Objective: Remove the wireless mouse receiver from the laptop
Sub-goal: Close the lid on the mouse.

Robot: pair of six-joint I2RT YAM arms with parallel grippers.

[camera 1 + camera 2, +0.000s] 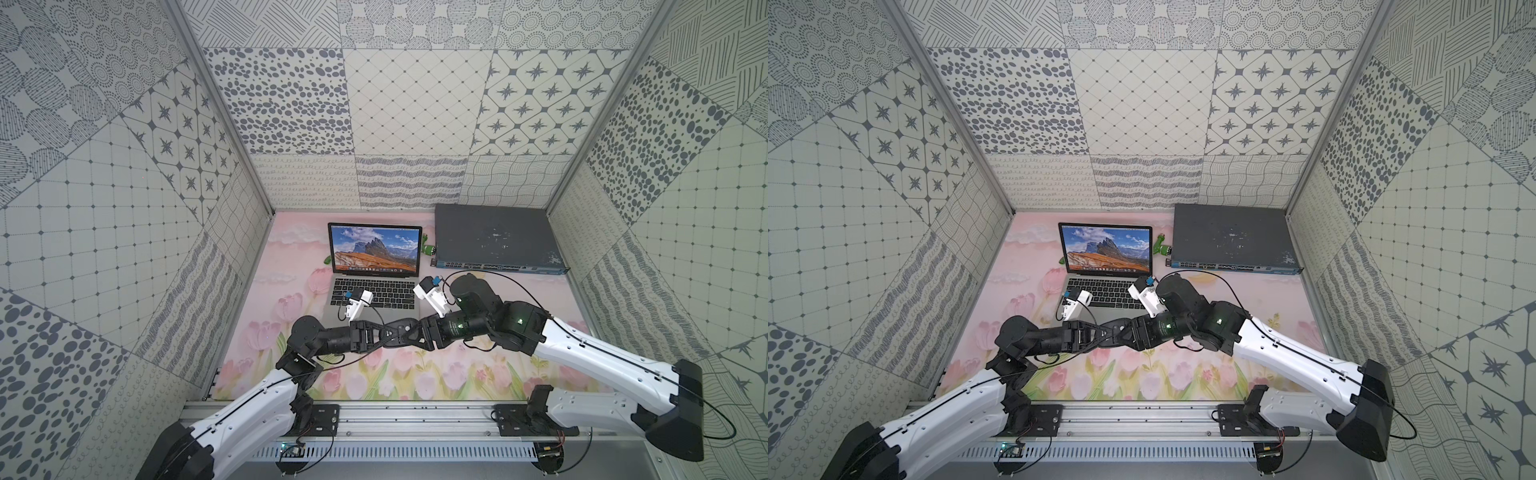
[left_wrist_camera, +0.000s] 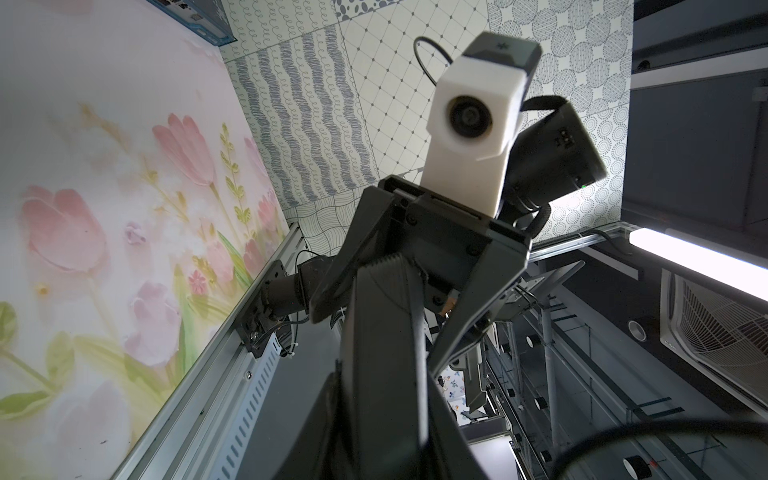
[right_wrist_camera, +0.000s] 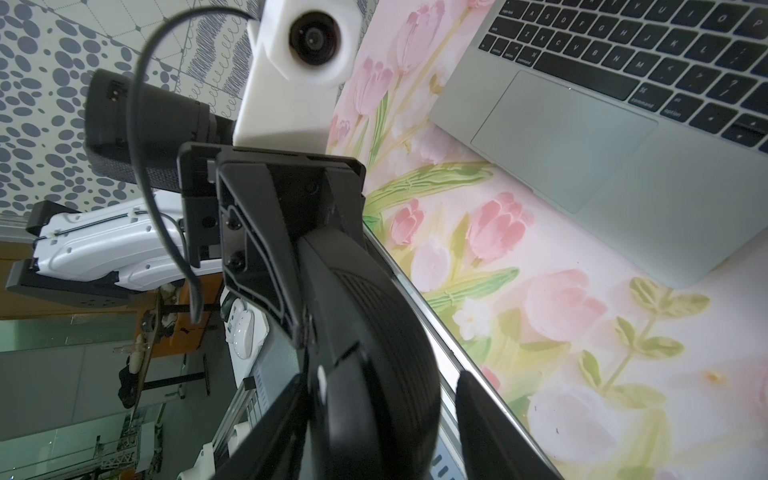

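The laptop (image 1: 374, 249) is sitting open toward the back of the flowered mat (image 1: 286, 257), its screen showing a mountain scene. A grey switch box (image 1: 494, 237) is lying just beside it on the right. Both arms are reaching in over the mat in front of the trackpad (image 3: 561, 137), their grippers meeting tip to tip, clear of the laptop.

The left gripper (image 3: 300, 332) is clamping a black mouse (image 3: 374, 332) by its thin end and holding it off the mat, with its jaws standing narrow against the shell. The right gripper (image 2: 397, 322) is straddling the mouse's other end with jaws spread wide. In the left wrist view a gap is showing on each side between its fingers (image 2: 490, 282) and the mouse, so it is gripping nothing. A white dot is showing on the mouse in the right wrist view.

The receiver is too small to make out in any view — I cannot tell whether it is sitting in the laptop, in the mouse or between fingers.
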